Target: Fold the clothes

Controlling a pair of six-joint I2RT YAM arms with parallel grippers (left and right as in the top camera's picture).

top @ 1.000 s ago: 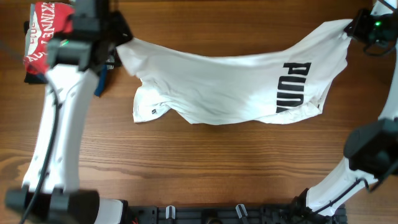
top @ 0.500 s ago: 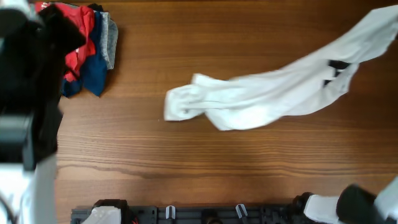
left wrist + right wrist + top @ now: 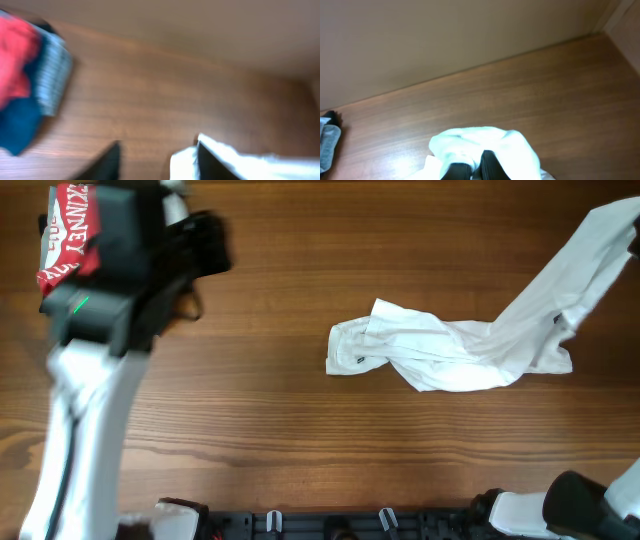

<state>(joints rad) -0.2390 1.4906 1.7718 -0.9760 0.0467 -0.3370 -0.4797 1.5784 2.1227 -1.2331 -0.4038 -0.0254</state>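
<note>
- Brown wooden worktop carries the white T-shirt, which lies crumpled right of the middle, with one end rising toward the far right corner.
- On that raised end the right tool is pressed together, probably to pull the cloth out straight.
- Near the pile of red and blue clothes, the left tool is spread and empty, apart from the shirt.
- Folding itself seems not yet begun.

white t-shirt crumpled, strung out, right end lifted
</note>
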